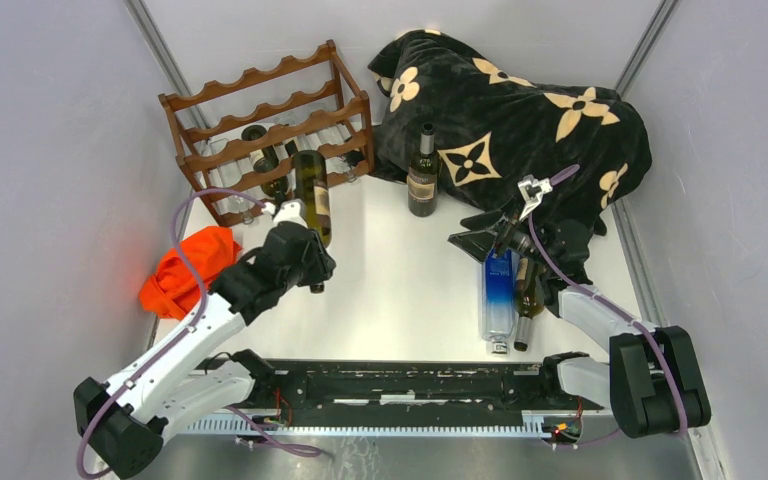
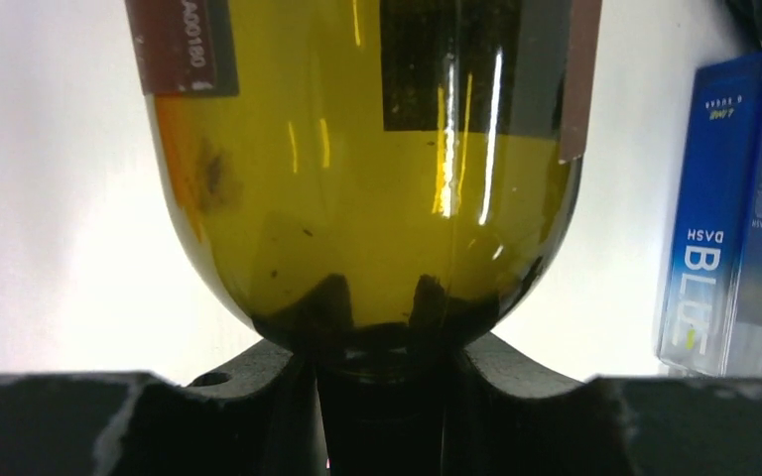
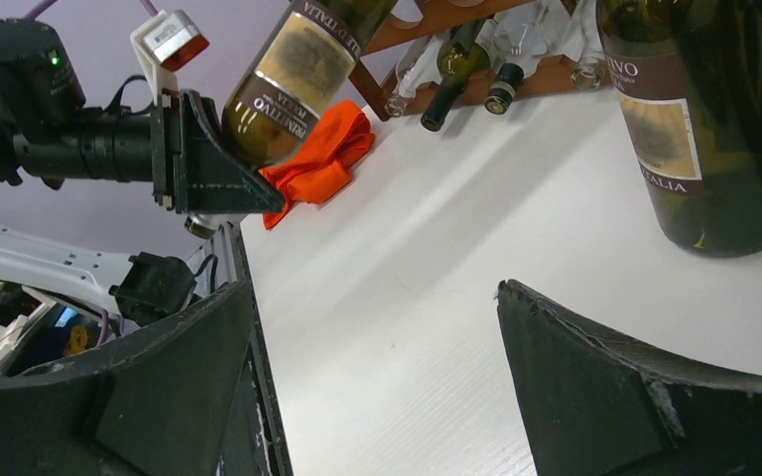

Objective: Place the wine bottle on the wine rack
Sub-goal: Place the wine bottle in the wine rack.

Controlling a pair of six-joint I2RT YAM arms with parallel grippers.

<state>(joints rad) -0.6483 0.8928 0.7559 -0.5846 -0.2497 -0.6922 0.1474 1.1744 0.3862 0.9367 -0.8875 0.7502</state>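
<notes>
Wine bottle [image 1: 312, 195], olive-green glass with a brown label, is off the table and tilted. Its base points at the lower rails of the wine rack [image 1: 270, 130], just in front of them. Left gripper [image 1: 305, 255] clamps its neck. Right gripper [image 1: 495, 235] is spread wide and grips nothing, beside the patterned blanket [image 1: 520, 110] and 1 blue-labelled bottle [image 1: 498, 290] lying flat.

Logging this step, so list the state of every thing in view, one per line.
Left gripper: shut on the held bottle's neck.
Held bottle: lifted, tilted, base toward the rack, not yet in it.
Rack: upright, partly filled.
Right gripper: open, empty.
Standing bottle: upright.
Blue bottle: lying down.
Blanket: crumpled.
Orange cloth: crumpled.
</notes>
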